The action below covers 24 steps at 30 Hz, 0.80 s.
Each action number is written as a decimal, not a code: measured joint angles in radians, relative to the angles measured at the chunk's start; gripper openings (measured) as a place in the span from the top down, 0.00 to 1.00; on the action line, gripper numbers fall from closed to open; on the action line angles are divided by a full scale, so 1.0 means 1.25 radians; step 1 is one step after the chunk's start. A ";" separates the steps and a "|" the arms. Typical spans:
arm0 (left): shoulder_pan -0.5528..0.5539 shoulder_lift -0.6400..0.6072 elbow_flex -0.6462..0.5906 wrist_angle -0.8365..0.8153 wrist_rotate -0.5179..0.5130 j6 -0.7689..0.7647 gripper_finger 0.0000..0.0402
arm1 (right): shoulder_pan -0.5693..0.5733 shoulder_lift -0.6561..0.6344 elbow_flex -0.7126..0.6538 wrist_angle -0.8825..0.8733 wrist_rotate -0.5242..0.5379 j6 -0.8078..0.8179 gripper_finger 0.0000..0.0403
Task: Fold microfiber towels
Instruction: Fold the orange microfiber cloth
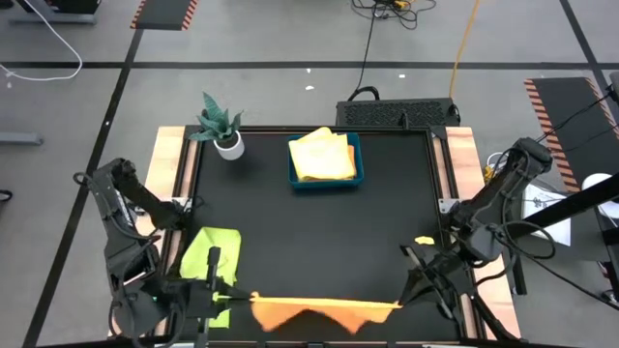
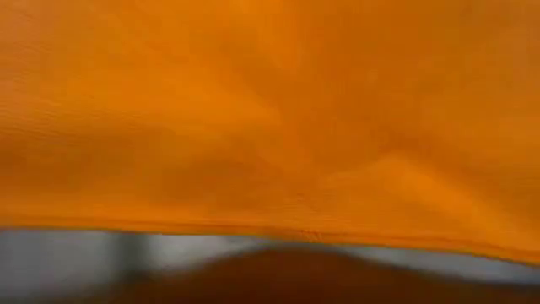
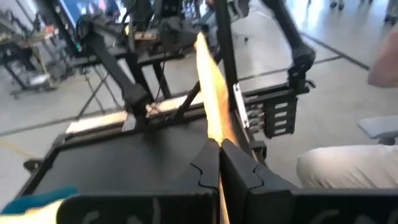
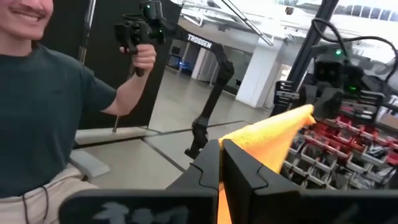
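An orange microfiber towel (image 1: 324,311) is stretched between my two grippers along the table's near edge; it fills the low view (image 2: 270,110). My left gripper (image 1: 244,299) is shut on its left end, my right gripper (image 1: 401,304) on its right end. A lime green towel (image 1: 211,253) lies flat at the near left. Yellow towels (image 1: 322,157) lie in the blue tray (image 1: 356,164). My left gripper pinches the orange towel's left corner (image 3: 214,138) between its two fingers, coming level from the table's left. The top edge runs taut away from it. My right gripper pinches the towel's right corner (image 4: 245,146) between its two fingers, coming from the right. The towel is lifted and hangs below the taut edge.
A potted plant (image 1: 221,126) stands at the far left of the black mat. A small yellow scrap (image 1: 424,240) lies near the right edge. A person sits beyond the table's near side, showing in the right wrist view (image 4: 43,106).
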 joint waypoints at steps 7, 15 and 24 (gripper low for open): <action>-0.007 -0.017 0.000 -0.083 -0.079 -0.003 0.99 | 0.001 -0.045 0.014 -0.110 0.163 0.012 1.00; 0.105 -0.026 -0.063 -0.561 -0.080 -0.376 0.99 | -0.076 -0.057 0.001 -0.296 0.349 0.069 1.00; 0.309 -0.042 -0.347 -0.479 0.052 -0.380 0.99 | -0.312 -0.056 -0.157 -0.328 0.338 0.193 1.00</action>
